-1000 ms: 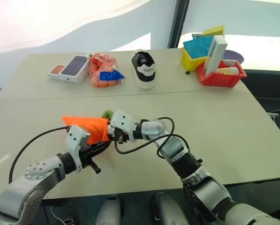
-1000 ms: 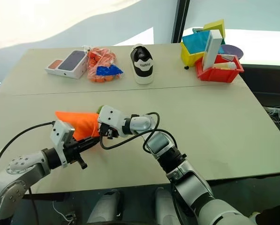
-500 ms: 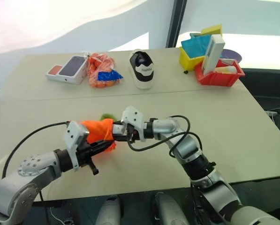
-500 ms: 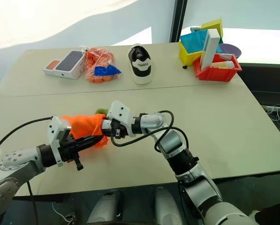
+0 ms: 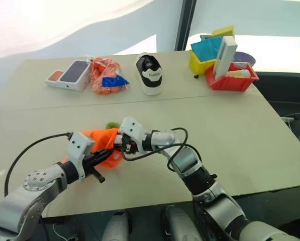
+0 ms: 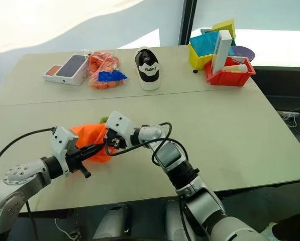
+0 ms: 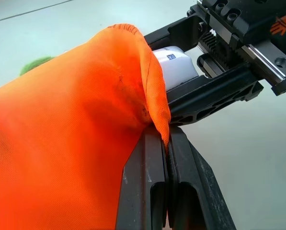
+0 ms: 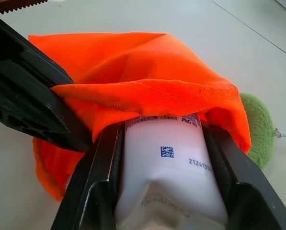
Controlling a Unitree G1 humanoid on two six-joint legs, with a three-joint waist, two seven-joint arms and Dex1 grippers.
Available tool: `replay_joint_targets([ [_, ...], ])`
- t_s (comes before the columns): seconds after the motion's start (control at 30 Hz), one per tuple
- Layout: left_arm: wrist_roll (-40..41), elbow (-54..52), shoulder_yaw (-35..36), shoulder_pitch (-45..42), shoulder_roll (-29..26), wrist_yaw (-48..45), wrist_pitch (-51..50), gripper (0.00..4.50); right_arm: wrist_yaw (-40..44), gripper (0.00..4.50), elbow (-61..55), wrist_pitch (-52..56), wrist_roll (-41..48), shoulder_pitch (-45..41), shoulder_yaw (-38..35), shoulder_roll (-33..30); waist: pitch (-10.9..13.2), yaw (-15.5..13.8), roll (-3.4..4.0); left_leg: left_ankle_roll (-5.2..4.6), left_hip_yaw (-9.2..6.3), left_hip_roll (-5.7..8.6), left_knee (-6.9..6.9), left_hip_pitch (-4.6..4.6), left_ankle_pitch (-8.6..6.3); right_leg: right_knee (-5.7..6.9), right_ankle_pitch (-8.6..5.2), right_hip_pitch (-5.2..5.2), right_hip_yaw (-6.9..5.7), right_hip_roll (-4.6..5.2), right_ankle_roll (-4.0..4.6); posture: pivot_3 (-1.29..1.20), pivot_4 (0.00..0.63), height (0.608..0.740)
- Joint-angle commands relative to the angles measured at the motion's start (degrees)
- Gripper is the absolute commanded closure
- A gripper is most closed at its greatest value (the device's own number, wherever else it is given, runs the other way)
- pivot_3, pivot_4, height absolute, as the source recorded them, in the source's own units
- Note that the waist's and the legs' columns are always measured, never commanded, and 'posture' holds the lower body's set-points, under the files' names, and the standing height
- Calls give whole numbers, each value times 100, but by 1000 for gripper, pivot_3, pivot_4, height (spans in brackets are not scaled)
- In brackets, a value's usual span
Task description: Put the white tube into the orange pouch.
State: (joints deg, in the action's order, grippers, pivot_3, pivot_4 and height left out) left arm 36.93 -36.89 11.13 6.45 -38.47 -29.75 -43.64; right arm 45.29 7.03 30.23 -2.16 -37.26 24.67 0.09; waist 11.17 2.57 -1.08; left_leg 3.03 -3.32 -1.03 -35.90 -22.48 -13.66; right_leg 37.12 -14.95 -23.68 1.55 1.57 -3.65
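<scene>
I judge the job about midway. My right end effector (image 8: 162, 191) is clamped around the white tube (image 8: 169, 163), whose leading end has just slipped under the rim of the orange pouch (image 7: 71, 134); most of the tube's body is outside. My left end effector (image 7: 166, 158) is pinched tight on the pouch's hem, holding the mouth above the worktop (image 5: 230, 125). The tube's long axis runs along the right fingers, pointing toward my left, straight into the opening. Left to do: push it fully in, then release.
</scene>
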Motion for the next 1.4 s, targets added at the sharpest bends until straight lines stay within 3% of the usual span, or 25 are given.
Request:
replay_joint_targets([
  [0.03,493,-396,87,51,109,-337,144,4500,14,2673,-202,159,200,-94,317,385,0,3,0,0,0,0,0,0,0,0,0,0,0,0,0,0,150,740],
  [0.37,979,-30,1105,571,-16,-525,-48,4500,86,2673,-694,701,506,100,177,251,0,-3,0,0,-1,0,-1,-2,0,-2,-1,-1,-1,4,2,0,150,740],
  [0.57,1609,-154,1657,1116,-439,-853,-432,4500,411,2673,-1223,1386,815,14,346,-147,2,1,2,0,-1,-4,3,-3,0,-1,-3,-7,-1,6,5,0,150,740],
  [0.63,1644,-148,1692,1137,-491,-832,-426,4500,385,2673,-1246,1442,840,-41,404,-164,1,1,2,0,-2,-5,3,-3,0,-1,-6,-8,-2,6,10,0,150,740],
  [0.83,1686,-256,1380,831,-382,-544,-391,4500,-923,2673,-238,1667,507,-381,308,852,0,2,1,1,-5,-8,8,-4,0,1,0,-19,0,6,22,0,150,740],
  [1.23,1680,-258,1116,681,-301,-388,-347,4500,-1308,2673,-96,1719,700,-453,111,976,-1,-3,-1,1,-4,-2,22,-8,1,0,-2,-27,0,4,19,0,150,740],
  [1.27,1673,-245,1111,677,-304,-394,-340,4500,-1311,1903,-111,1710,732,-451,109,976,-1,-2,-1,1,-3,-2,22,-8,1,0,-2,-27,0,3,19,0,150,740],
  [1.33,1649,-197,1117,683,-300,-407,-312,4500,-1289,1165,-215,1688,797,-423,149,944,-1,-1,-1,2,-3,-2,22,-8,1,0,-2,-27,0,3,19,0,150,740],
  [1.4,1632,-127,1159,697,-276,-405,-270,4500,-1179,126,-380,1663,871,-389,185,875,-1,-1,-1,2,-1,-2,22,-20,1,0,-2,-38,0,2,18,0,150,740],
])
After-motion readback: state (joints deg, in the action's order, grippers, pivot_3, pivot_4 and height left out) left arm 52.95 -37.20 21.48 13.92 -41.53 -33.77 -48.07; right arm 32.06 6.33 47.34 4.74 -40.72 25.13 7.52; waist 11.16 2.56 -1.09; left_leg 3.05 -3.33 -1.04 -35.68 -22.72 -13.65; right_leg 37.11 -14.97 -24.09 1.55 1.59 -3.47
